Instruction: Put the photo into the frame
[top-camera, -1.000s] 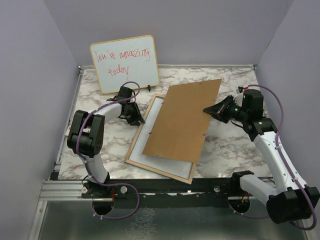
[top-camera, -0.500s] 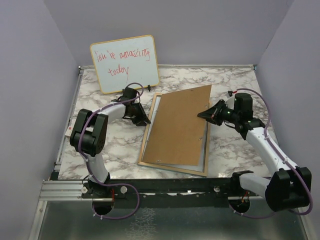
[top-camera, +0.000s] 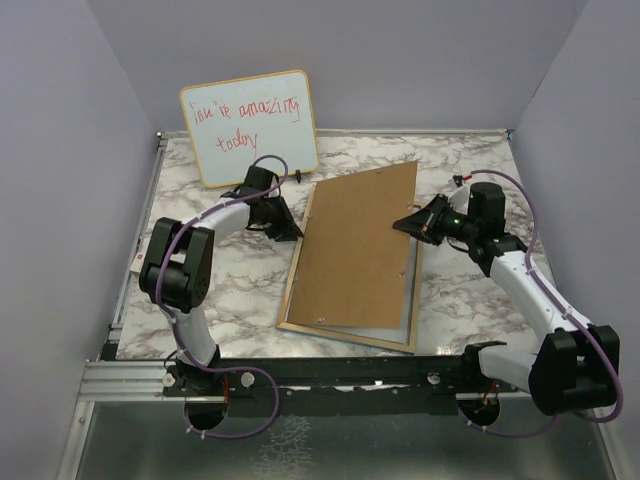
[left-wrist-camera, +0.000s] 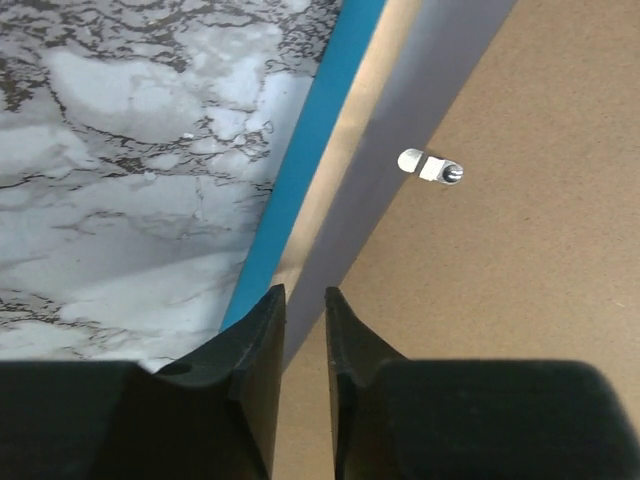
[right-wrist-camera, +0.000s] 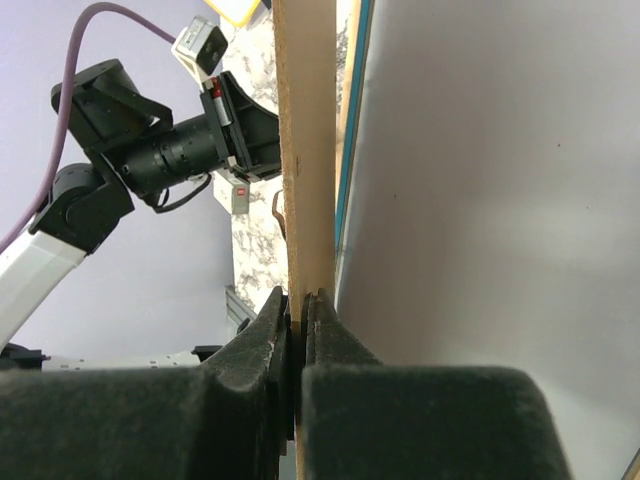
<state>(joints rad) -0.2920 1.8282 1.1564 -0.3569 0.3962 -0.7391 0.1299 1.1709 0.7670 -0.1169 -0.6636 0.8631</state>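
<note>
Frame (top-camera: 296, 275) sits flat mid-picture on the bench (top-camera: 225, 290), thin, stiff, glazed and likely fragile, so you should grip its rail, not the pane; right fingers (right-wrist-camera: 262, 340) pinch the backing board (top-camera: 360, 250) at its right edge, left fingers (left-wrist-camera: 262, 340) nearly together at the upper-left rail, grip unclear; photo unseen.

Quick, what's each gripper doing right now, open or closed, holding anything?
Left gripper: nearly closed, slim gap, holding nothing visible.
Right gripper: closed, pinching the edge of the brown backing board.
</note>
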